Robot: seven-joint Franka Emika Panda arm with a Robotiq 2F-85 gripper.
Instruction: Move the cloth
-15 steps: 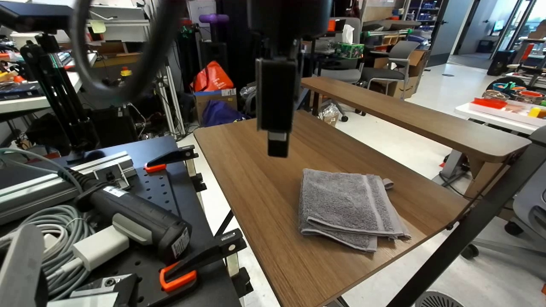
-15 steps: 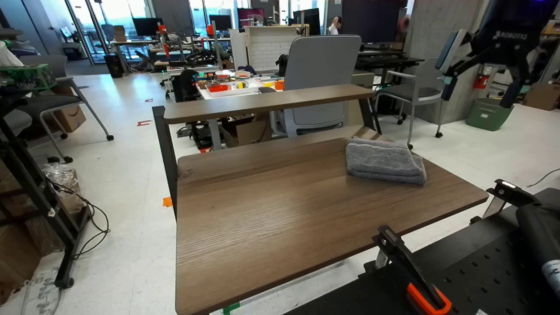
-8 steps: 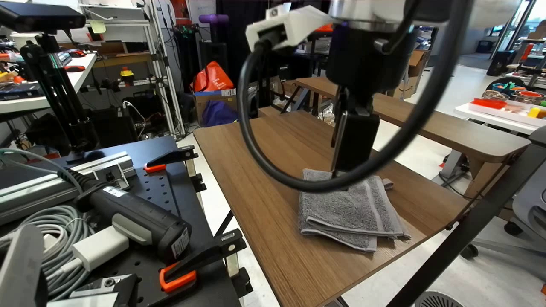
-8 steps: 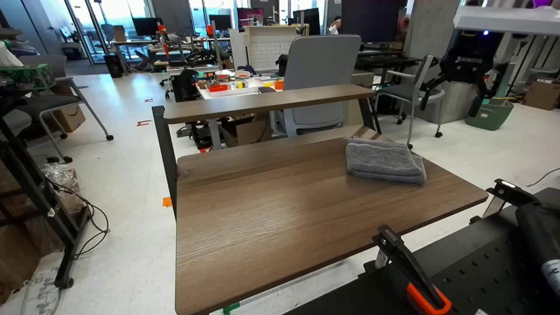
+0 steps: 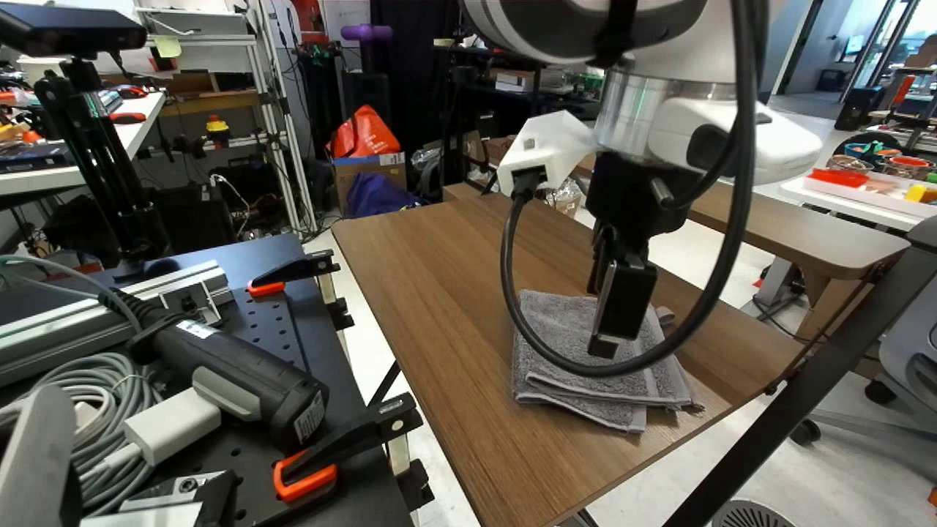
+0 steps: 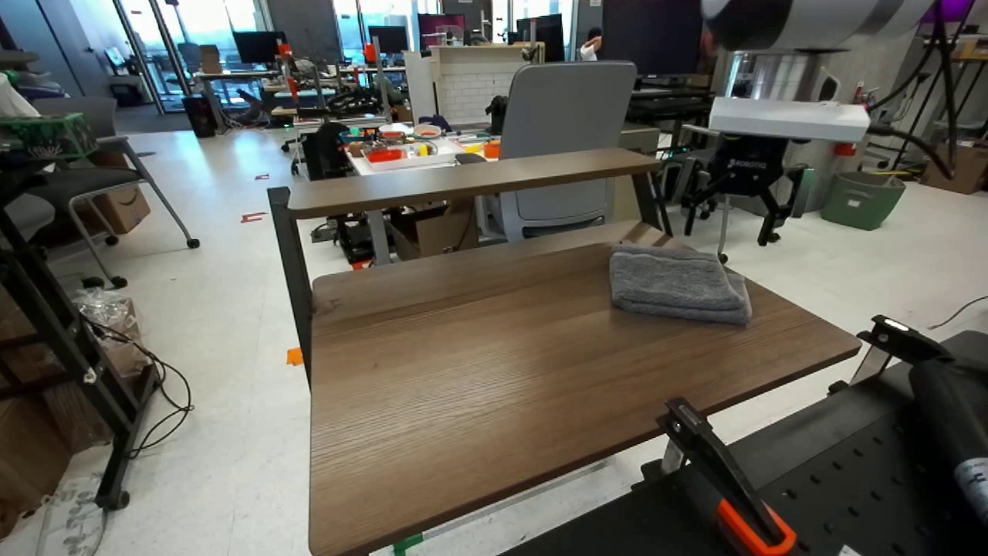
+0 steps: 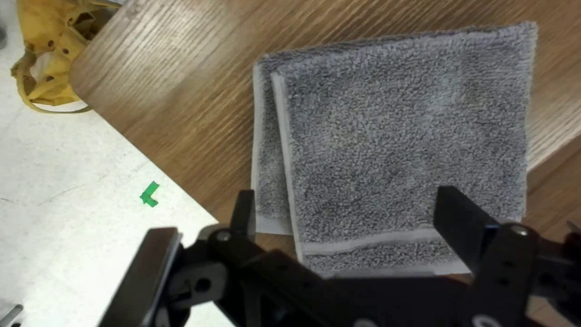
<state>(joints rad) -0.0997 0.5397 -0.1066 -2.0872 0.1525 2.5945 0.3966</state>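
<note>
The grey folded cloth (image 5: 560, 318) lies flat on the brown wooden table (image 5: 439, 293), near one corner. It also shows in an exterior view (image 6: 675, 284) and fills much of the wrist view (image 7: 399, 141). Its layered edges and a pale woven band show. My gripper (image 5: 602, 322) points down above the cloth; part of the cloth is hidden behind it and the arm's cable. In an exterior view the gripper (image 6: 728, 232) hangs higher than the cloth, fingers spread. In the wrist view the gripper (image 7: 346, 194) is open with nothing between its fingers, apart from the cloth.
A raised wooden shelf (image 6: 471, 181) runs along one side of the table. A black bench (image 5: 241, 468) with orange-tipped clamps (image 5: 344, 446) and a handheld tool stands beside the table. A grey chair (image 6: 567, 139) stands behind the shelf. A yellow item (image 7: 50, 50) is on the floor.
My arm has swung across and down, bringing the gripper from over the table beside the cloth to above the cloth. The gripper stays open. The cloth has not moved.
</note>
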